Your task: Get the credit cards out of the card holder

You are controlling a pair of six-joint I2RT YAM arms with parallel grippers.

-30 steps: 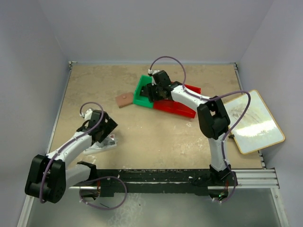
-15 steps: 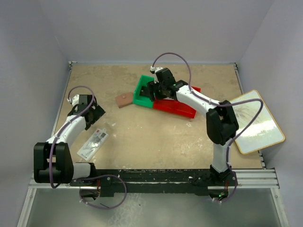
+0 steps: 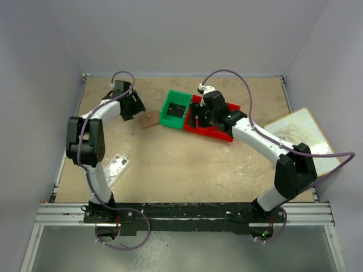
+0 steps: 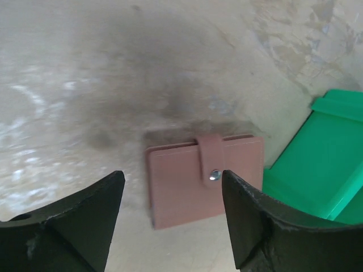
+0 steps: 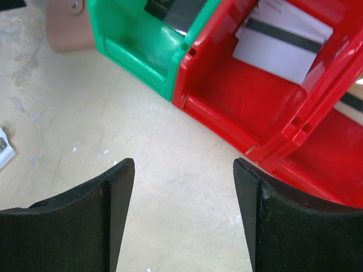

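The tabletop [image 3: 187,164] lay beneath both arms. Just ahead of the right claw [image 5: 182,164], whose fingers stood wide apart with nothing between them, sat the red bin [image 5: 227,85]. Ahead and to its left sat the green bin [image 5: 142,51], the two bins touching side by side. A white packet [image 3: 116,167] lay well behind the left claw [image 4: 170,175]. That claw hung spread wide and empty over the card holder [image 4: 176,192]. The holder lay flat and closed directly below, its strap snapped shut. The green bin crowded in just beside the holder, on the right of the left wrist view. A white card [image 5: 283,39] with a dark stripe rested inside the red bin.
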